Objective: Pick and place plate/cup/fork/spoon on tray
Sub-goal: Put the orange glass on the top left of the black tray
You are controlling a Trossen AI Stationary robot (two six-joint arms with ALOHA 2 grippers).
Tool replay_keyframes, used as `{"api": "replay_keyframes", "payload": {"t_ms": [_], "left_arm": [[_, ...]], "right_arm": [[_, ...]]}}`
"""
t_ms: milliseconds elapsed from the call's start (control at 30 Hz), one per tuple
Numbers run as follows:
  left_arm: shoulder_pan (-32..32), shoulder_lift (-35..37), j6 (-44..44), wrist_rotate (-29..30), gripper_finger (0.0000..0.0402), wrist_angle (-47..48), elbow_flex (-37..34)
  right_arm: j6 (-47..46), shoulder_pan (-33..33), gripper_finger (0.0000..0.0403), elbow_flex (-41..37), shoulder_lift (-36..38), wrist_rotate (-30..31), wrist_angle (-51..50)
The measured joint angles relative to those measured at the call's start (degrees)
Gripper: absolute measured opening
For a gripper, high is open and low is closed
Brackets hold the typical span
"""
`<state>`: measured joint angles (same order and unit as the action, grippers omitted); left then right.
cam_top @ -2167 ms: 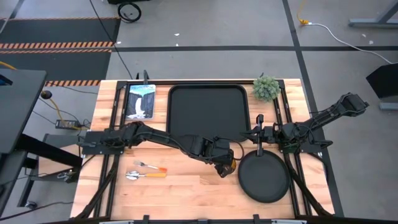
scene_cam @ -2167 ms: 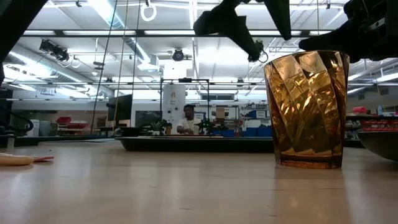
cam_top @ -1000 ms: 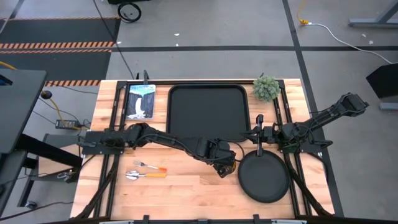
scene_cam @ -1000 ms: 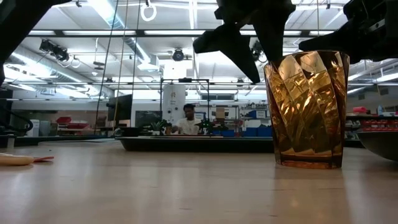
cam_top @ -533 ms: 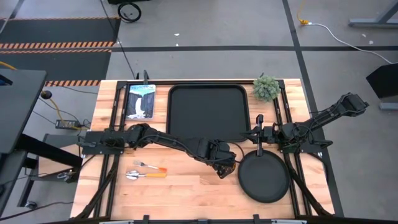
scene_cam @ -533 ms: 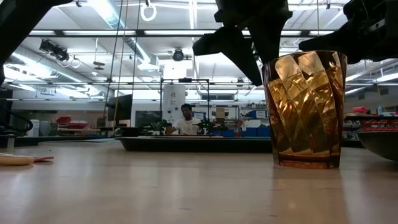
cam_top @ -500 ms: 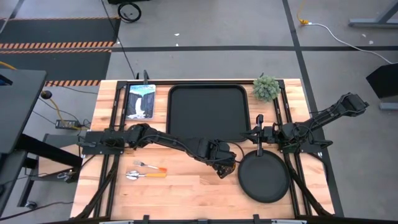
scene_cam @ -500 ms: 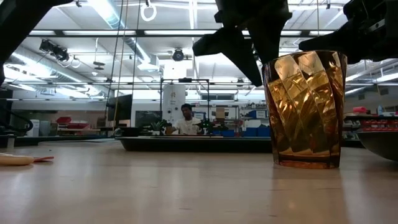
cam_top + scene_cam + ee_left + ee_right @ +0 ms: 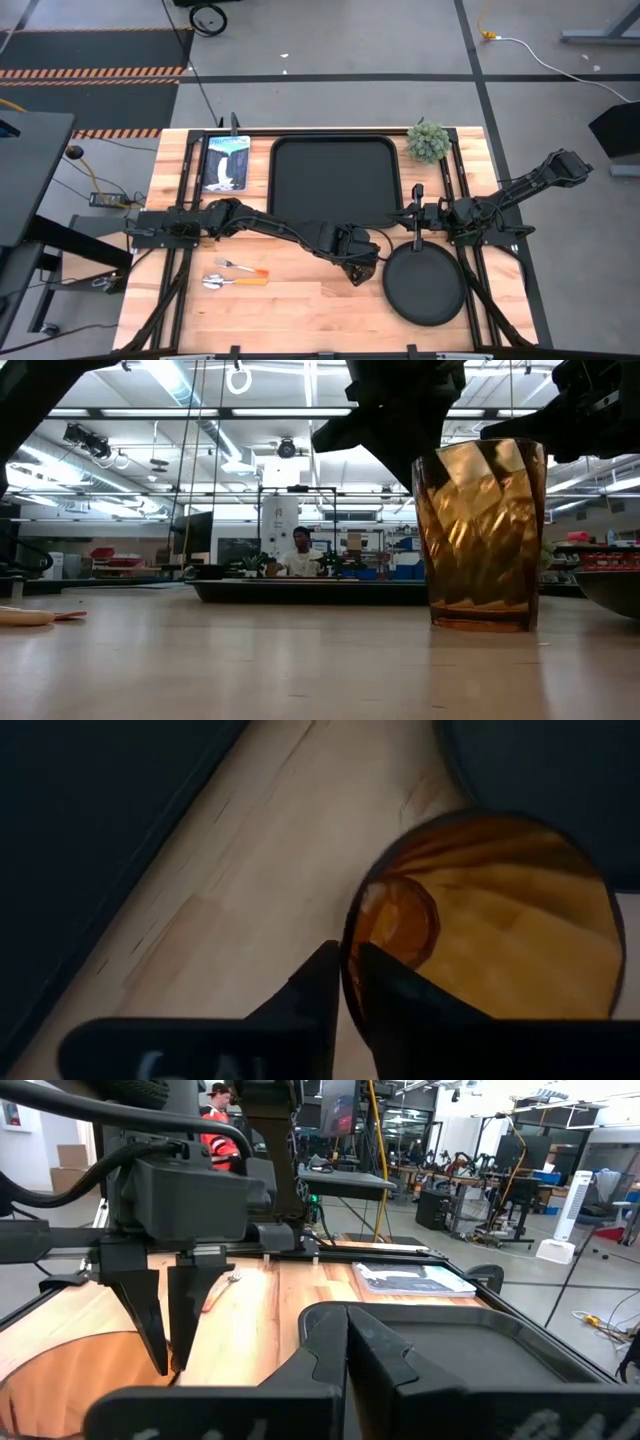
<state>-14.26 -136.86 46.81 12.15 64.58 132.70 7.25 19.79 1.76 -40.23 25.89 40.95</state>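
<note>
Cup (image 9: pixel 480 538) pickup is the step in hand: the amber tumbler stands on the table at centre-right of the overhead frame, just left of the plate (image 9: pixel 425 285) and below the tray (image 9: pixel 335 182). Left gripper (image 9: pixel 343 995) is pinched on its rim, one finger inside, one outside. Next move, by judgement: lift clear and carry to the tray; right gripper (image 9: pixel 417 222), fingers together, waits above the plate.

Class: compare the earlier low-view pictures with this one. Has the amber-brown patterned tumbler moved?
Yes. The amber-brown patterned tumbler, gripped at its rim by the left gripper, has slid slightly left against the background ceiling beams.
</note>
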Motion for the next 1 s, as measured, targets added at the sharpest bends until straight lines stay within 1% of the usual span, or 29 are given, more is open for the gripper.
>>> {"api": "replay_keyframes", "payload": {"t_ms": [200,367,467,600,700,900,1000], "left_arm": [[0.1,0.0,-0.1,0.5,0.0016,-0.1,0.0],[0.4,0.0,-0.9,0.3,0.0014,0.1,0.0],[1.0,0.2,-1.6,-1.7,0.0014,0.9,0.0],[2.0,0.5,-4.8,-6.2,0.0014,2.4,0.5],[2.9,0.6,-7.2,-7.9,0.0014,5.4,1.9],[5.4,3.3,-12.6,-8.0,0.0014,9.4,2.0],[6.8,5.0,-14.7,-7.0,0.0013,11.0,2.0]], "right_arm": [[0.0,0.0,0.0016,0.0,0.0,0.0,0.0],[0.0,0.0,0.0016,0.0,0.0,0.0,-0.1],[0.0,0.0,0.0016,0.0,0.0,0.0,-0.3],[-0.2,0.0,0.0016,0.0,0.0,0.0,-0.4],[-0.2,0.0,0.0016,0.0,0.0,0.0,-0.4],[-0.2,0.0,0.0016,0.0,0.0,0.0,-1.0],[-0.2,0.0,0.0016,0.0,0.0,0.0,-1.2]]}}
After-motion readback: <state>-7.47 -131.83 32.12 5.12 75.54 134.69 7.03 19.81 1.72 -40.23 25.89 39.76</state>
